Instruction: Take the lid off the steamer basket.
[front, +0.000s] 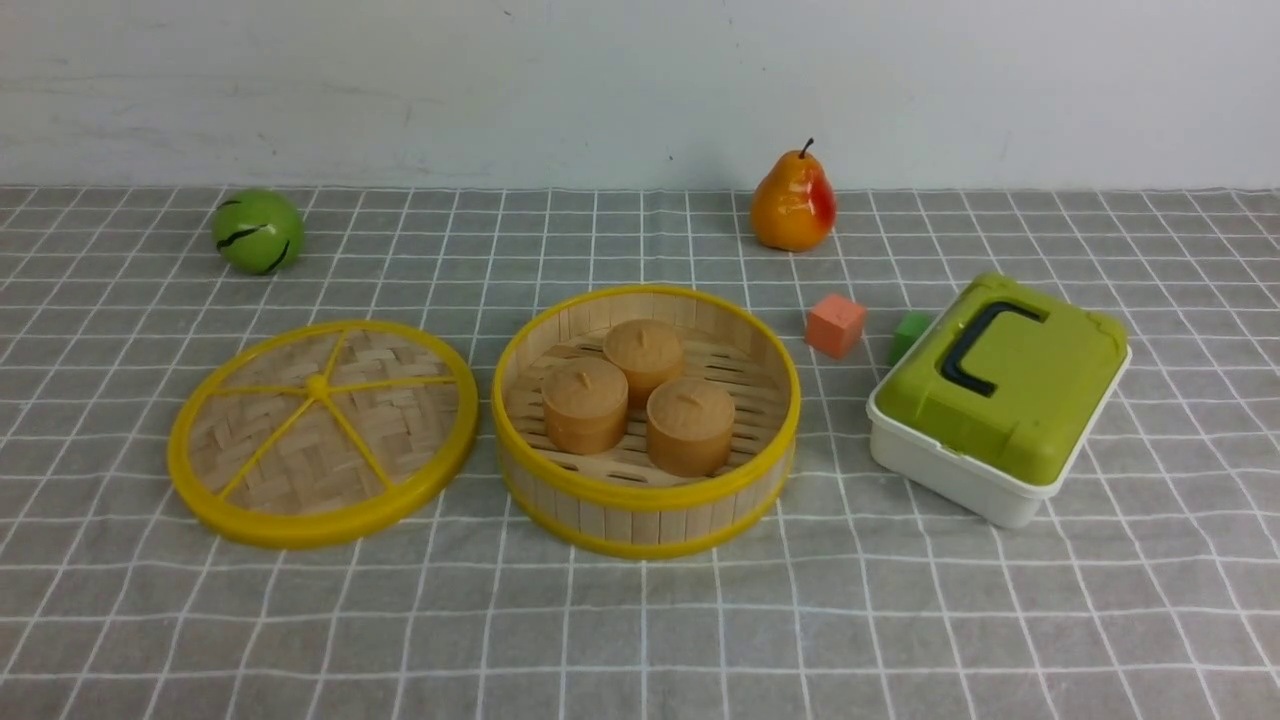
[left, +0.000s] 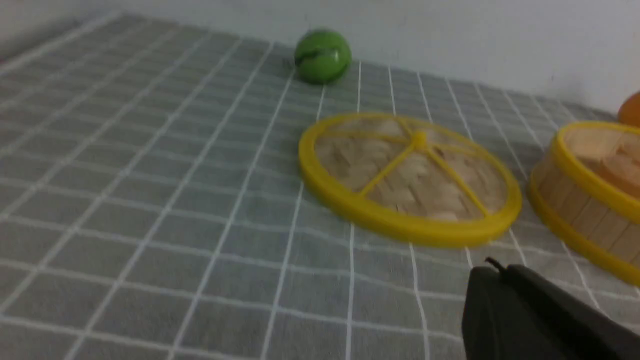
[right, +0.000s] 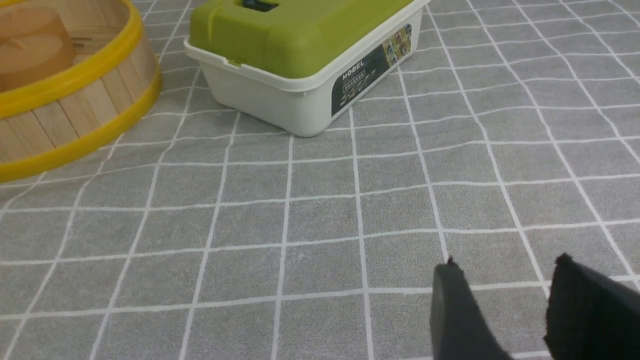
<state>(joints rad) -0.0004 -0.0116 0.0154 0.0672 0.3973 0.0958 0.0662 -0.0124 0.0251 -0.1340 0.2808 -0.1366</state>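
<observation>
The lid (front: 322, 432), woven bamboo with a yellow rim and spokes, lies flat on the cloth to the left of the steamer basket (front: 645, 490). The basket stands open with three brown buns (front: 640, 400) inside. The lid also shows in the left wrist view (left: 410, 177), with the basket's wall (left: 585, 210) beside it. My left gripper (left: 497, 272) is shut and empty, above the cloth short of the lid. My right gripper (right: 505, 272) is open and empty over bare cloth, apart from the basket (right: 75, 115). Neither gripper shows in the front view.
A white box with a green lid (front: 1000, 400) stands right of the basket, also in the right wrist view (right: 305, 55). An orange cube (front: 835, 325) and a green cube (front: 908, 335) lie behind. A pear (front: 793, 205) and a green ball (front: 257, 231) sit near the wall.
</observation>
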